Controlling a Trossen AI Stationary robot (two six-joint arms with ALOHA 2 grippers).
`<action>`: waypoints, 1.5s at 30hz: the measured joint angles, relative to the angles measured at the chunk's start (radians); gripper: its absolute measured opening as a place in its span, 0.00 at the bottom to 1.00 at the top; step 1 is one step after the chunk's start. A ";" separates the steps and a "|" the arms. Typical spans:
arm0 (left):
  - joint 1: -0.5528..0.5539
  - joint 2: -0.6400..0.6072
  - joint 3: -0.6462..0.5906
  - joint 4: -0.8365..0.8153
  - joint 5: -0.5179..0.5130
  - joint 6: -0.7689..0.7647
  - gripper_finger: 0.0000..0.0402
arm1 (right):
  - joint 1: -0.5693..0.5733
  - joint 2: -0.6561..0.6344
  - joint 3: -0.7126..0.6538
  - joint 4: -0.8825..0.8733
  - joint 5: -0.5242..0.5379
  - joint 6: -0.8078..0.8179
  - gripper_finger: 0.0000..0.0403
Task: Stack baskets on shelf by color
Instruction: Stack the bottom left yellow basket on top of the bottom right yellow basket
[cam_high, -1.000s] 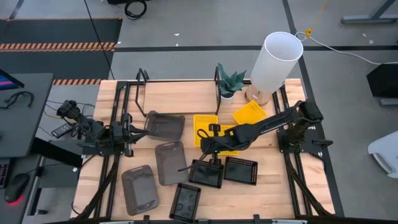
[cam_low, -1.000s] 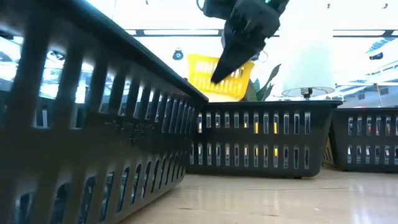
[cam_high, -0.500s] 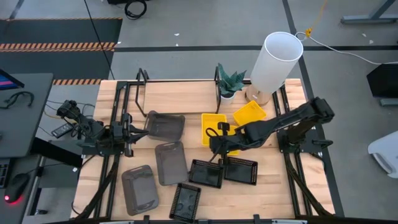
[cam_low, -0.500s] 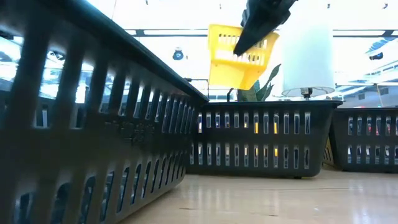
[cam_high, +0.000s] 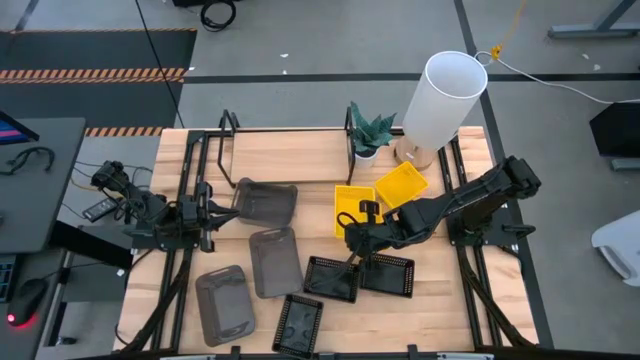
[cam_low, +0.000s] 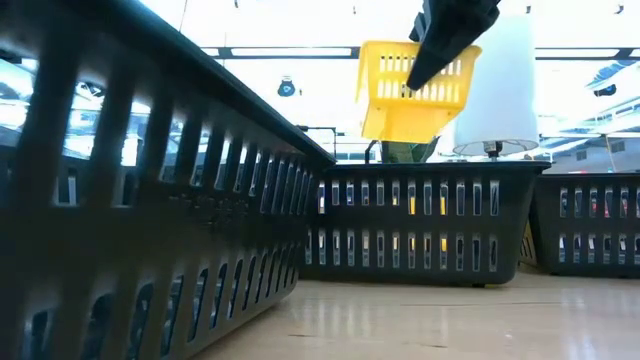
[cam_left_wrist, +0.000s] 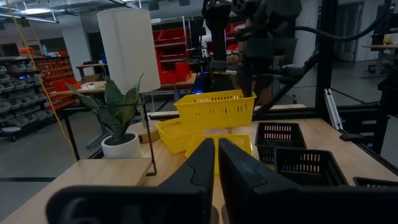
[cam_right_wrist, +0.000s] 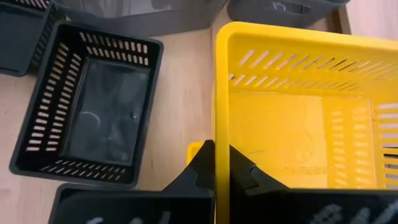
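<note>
At the high view's left edge the left gripper (cam_high: 222, 211) waits beside the smoky-grey translucent plastic baskets (cam_high: 264, 201), jaws together. Centre-right, the right gripper (cam_high: 352, 222) is clamped on the rim wall of a bright yellow slotted plastic basket (cam_high: 355, 199), carried clear of the table; the long light-wood shelf (cam_high: 290, 153) lies toward the frame's top. The basket looks light, stiff and slick, so a rim pinch suits. The right arm reaches in low, extended from the right.

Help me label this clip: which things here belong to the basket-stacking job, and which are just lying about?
Job: held yellow basket in right gripper, second yellow basket, black baskets, grey baskets, shelf.
Lying about: potted plant, white lamp.
</note>
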 joint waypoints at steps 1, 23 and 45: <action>0.000 0.000 0.000 0.000 0.000 0.000 0.06 | 0.005 0.000 0.000 -0.003 0.000 0.006 0.01; 0.000 0.000 0.000 0.000 0.000 0.000 0.06 | 0.043 0.002 -0.147 0.038 0.019 0.149 0.01; 0.000 0.000 0.000 0.000 0.000 0.000 0.07 | 0.044 0.002 -0.297 0.192 0.022 0.137 0.01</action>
